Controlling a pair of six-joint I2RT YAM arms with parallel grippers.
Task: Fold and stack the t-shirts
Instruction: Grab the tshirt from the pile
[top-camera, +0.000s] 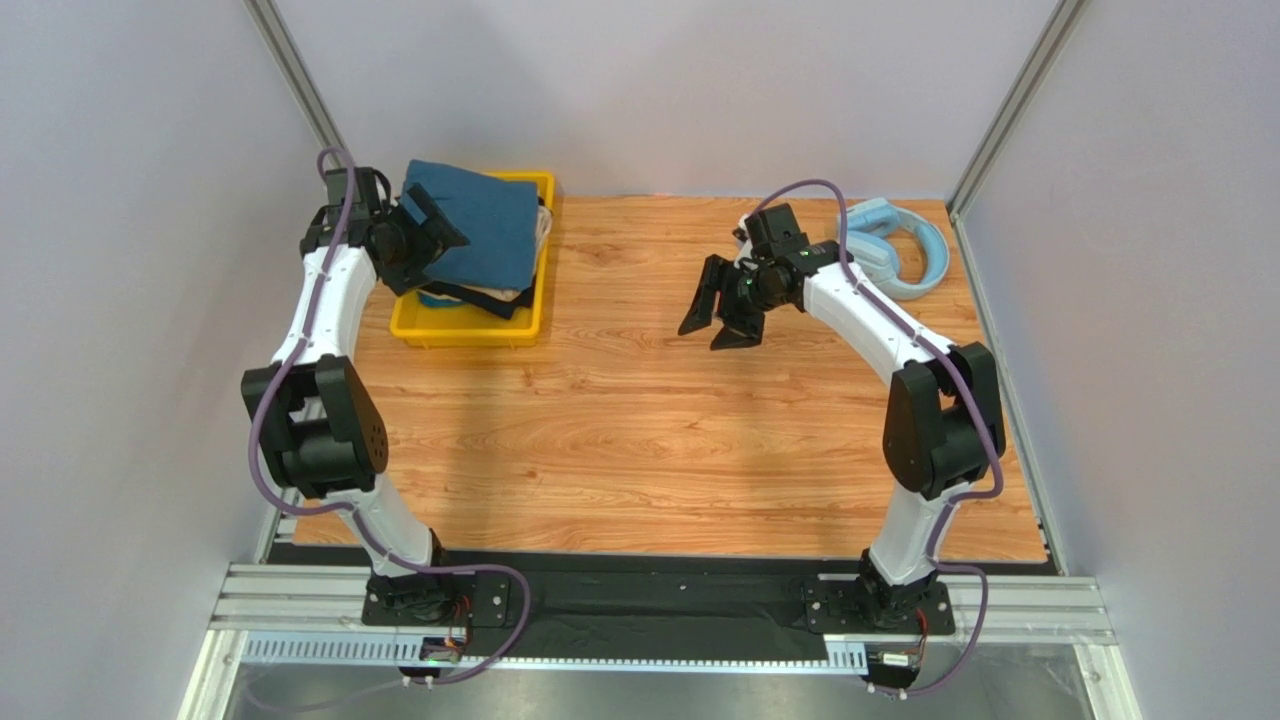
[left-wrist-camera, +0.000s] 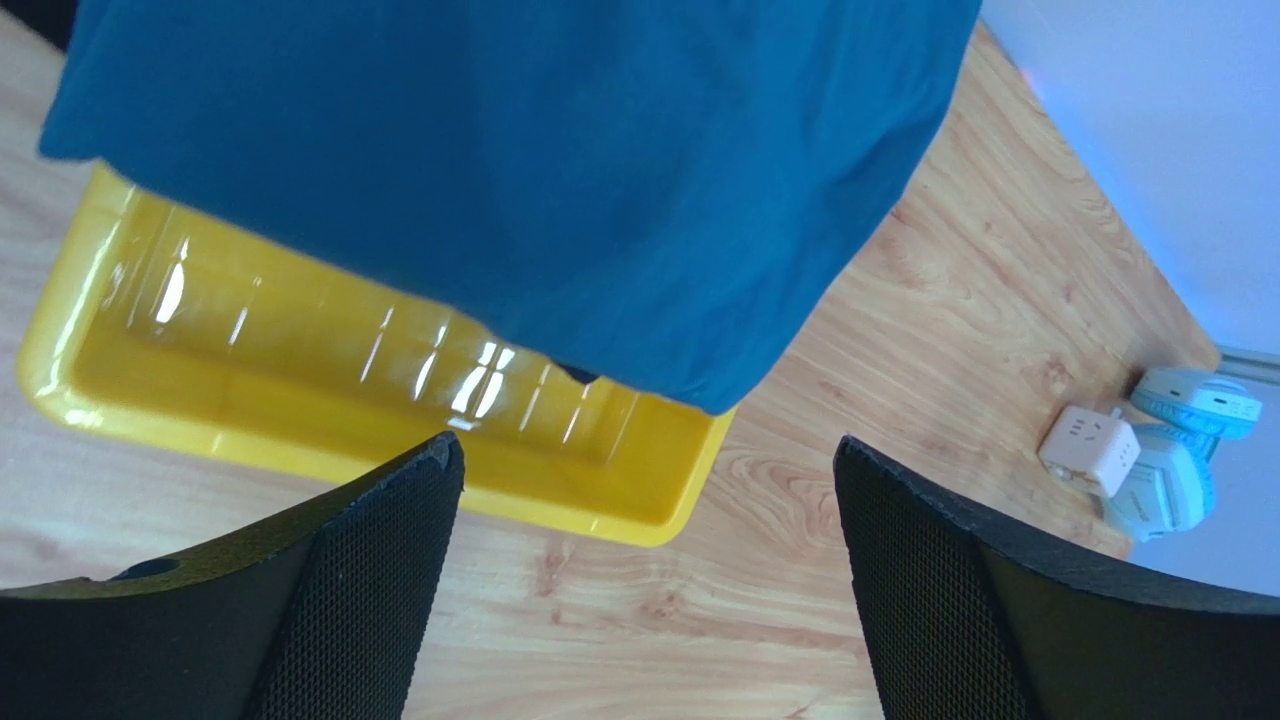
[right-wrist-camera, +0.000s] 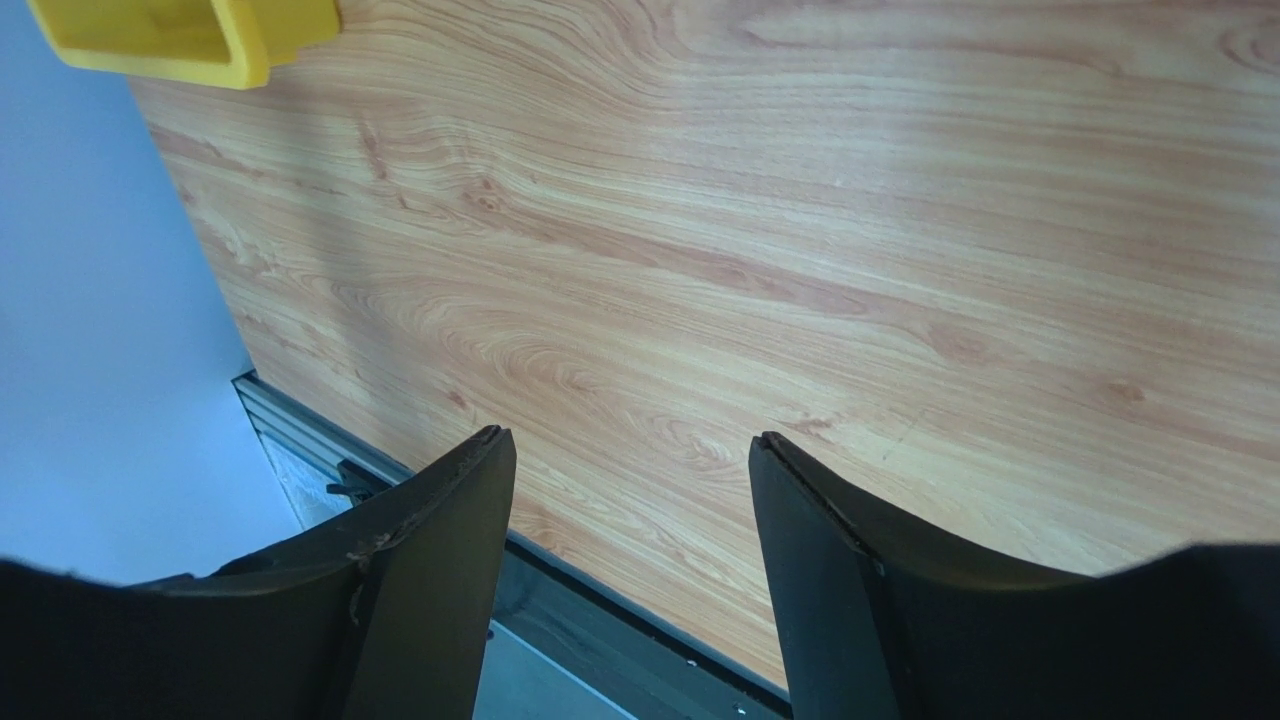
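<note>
A folded teal-blue t-shirt lies on top of a pile in the yellow tray at the back left, hanging over the tray's rim. Dark cloth peeks out beneath it. My left gripper hovers at the shirt's left edge, open and holding nothing. In the left wrist view the teal t-shirt fills the top, above the tray, and the left gripper stands wide apart. My right gripper hangs open over the bare table middle, and in its own view the right gripper holds nothing.
Light-blue headphones lie at the back right corner, with a white plug adapter beside the headphones. Grey walls close in the wooden table on three sides. A corner of the tray shows in the right wrist view.
</note>
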